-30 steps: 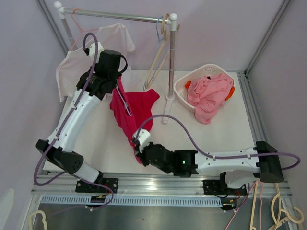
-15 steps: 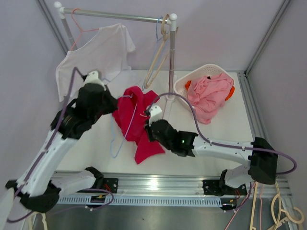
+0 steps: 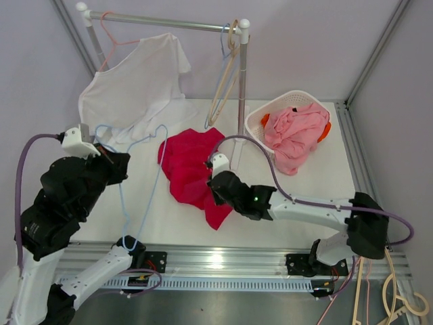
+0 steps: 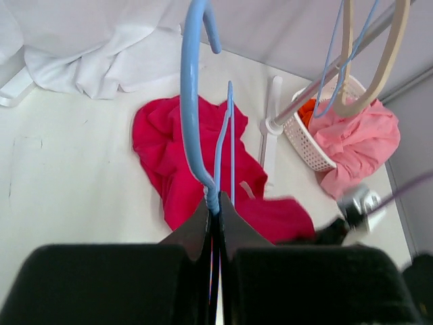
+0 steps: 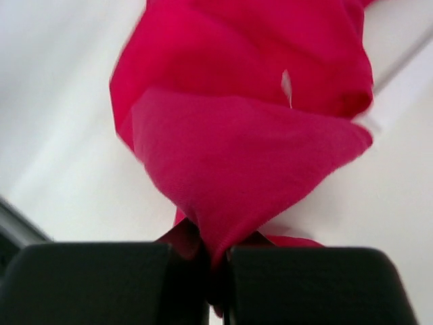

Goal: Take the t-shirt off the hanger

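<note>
The red t-shirt [image 3: 188, 169] lies crumpled on the white table, off the hanger. It also shows in the left wrist view [image 4: 169, 169] and the right wrist view [image 5: 237, 135]. My left gripper [image 3: 115, 160] is shut on the neck of the bare blue wire hanger [image 3: 157, 150] and holds it up at the left, apart from the shirt. In the left wrist view the hanger [image 4: 189, 101] rises from between the closed gripper [image 4: 218, 203]. My right gripper [image 3: 212, 195] is shut on a fold of the shirt at its near right edge [image 5: 216, 254].
A white t-shirt [image 3: 135, 81] hangs on a pink hanger from the rack rail [image 3: 169, 24] at the back left. Beige and blue empty hangers [image 3: 226, 74] hang by the rack post [image 3: 241, 95]. A white basket [image 3: 257, 122] with pink clothes [image 3: 298, 132] stands at the back right.
My left arm pulled back to the left and raised the blue hanger clear of the red shirt. My right gripper kept its hold on the shirt, which now lies flatter on the table.
</note>
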Robot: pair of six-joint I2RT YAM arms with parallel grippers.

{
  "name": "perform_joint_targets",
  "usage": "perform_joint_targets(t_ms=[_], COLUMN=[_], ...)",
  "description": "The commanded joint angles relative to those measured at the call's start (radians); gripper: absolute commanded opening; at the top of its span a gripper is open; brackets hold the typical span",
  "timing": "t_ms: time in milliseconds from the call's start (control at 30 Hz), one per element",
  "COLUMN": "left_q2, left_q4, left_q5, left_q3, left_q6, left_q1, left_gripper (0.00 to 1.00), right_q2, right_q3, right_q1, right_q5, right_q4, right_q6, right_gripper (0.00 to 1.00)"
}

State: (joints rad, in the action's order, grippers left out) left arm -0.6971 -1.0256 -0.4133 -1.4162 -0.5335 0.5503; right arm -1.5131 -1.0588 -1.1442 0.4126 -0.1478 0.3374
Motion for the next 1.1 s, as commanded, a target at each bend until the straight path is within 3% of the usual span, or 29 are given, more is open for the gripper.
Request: perform_joint_targets(t_ms=[0, 67, 133, 233, 333, 433, 533, 567, 600, 633, 700, 767, 833, 933, 1067], left_q2=[-0.071, -0.122, -0.14, -0.198, -0.312, -0.447, -0.55, -0.571, -0.619, -0.643, -0.697, -0.774, -0.841, -0.892, -0.991], left_q4=[0.094, 0.146, 0.255, 0.37, 0.433, 0.443, 0.453, 0.473, 0.481, 0.492, 0.533, 0.571, 0.643, 0.72, 0.82], left_q5=[0.124, 0.2, 0.208, 0.315, 0.474, 0.51, 0.467, 0.455, 0.444, 0.421, 0.388, 0.335, 0.312, 0.341, 0.379], left_q3=[-0.027, 0.009, 0.048, 0.072, 0.024, -0.091, -0.222, -0.265, -0.318, -0.37, -0.424, -0.509, -0.558, -0.598, -0.674], left_q6=[0.064, 0.072, 0.081, 0.07, 0.02, 0.026, 0.065, 0.075, 0.081, 0.108, 0.136, 0.207, 0.248, 0.267, 0.317], left_q1=[-0.077, -0.096, -0.111, -0.165, -0.226, -0.239, -0.239, -0.239, -0.24, -0.242, -0.245, -0.248, -0.259, -0.286, -0.293], left_gripper=[0.01, 0.01, 0.01, 0.01, 0.01, 0.01, 0.01, 0.01, 0.01, 0.01, 0.01, 0.01, 0.01, 0.01, 0.01], right_q2=[0.189, 0.318, 0.449, 0.539, 0.518, 0.4, 0.21, 0.083, 0.027, -0.025, -0.175, -0.312, -0.513, -0.514, -0.375], right_q3=[0.04, 0.052, 0.04, -0.044, -0.208, -0.404, -0.718, -0.959, -1.056, -1.123, -1.222, -1.462, -1.736, -1.683, -1.265], right_q1=[-0.096, -0.176, -0.18, -0.091, 0.067, 0.239, 0.475, 0.591, 0.638, 0.681, 0.803, 0.885, 0.977, 0.974, 0.977], right_q5=[0.104, 0.242, 0.294, 0.295, 0.307, 0.273, 0.106, 0.053, 0.007, -0.035, -0.072, -0.058, -0.147, -0.192, -0.222], right_q4=[-0.09, -0.226, -0.355, -0.385, -0.345, -0.234, -0.161, -0.156, -0.132, 0.052, 0.364, 0.367, 0.291, 0.294, 0.363], right_q6=[0.061, 0.106, 0.159, 0.074, -0.093, -0.291, -0.409, -0.422, -0.435, -0.463, -0.43, -0.25, -0.132, -0.142, -0.173], right_gripper=[0.0, 0.0, 0.0, 0.0, 0.0, 0.0, 0.0, 0.0, 0.0, 0.0, 0.0, 0.0, 0.0, 0.0, 0.0])
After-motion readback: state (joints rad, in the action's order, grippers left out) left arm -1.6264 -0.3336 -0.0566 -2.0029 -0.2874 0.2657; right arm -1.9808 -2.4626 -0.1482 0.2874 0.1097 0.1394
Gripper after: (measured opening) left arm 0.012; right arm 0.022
